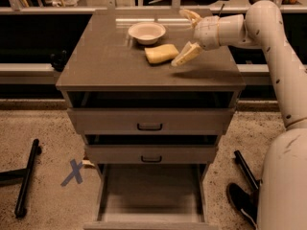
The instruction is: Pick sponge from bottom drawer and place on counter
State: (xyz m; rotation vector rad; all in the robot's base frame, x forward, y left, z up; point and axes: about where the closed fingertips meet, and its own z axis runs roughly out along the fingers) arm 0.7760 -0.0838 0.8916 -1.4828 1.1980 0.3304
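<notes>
The pale-yellow sponge (161, 53) lies flat on the counter (110, 61), just in front of the white bowl (147, 32). My gripper (187, 36) is open and empty, held just above the counter to the right of the sponge, with one finger (186, 54) near the sponge's right end and the other finger (190, 15) up behind. The bottom drawer (151, 195) is pulled out and its floor is bare.
The two upper drawers (149, 121) with black handles are slightly ajar. A blue X mark (73, 172) is on the floor at the left, beside a black stand leg (26, 177). My white arm and base (283, 128) fill the right side.
</notes>
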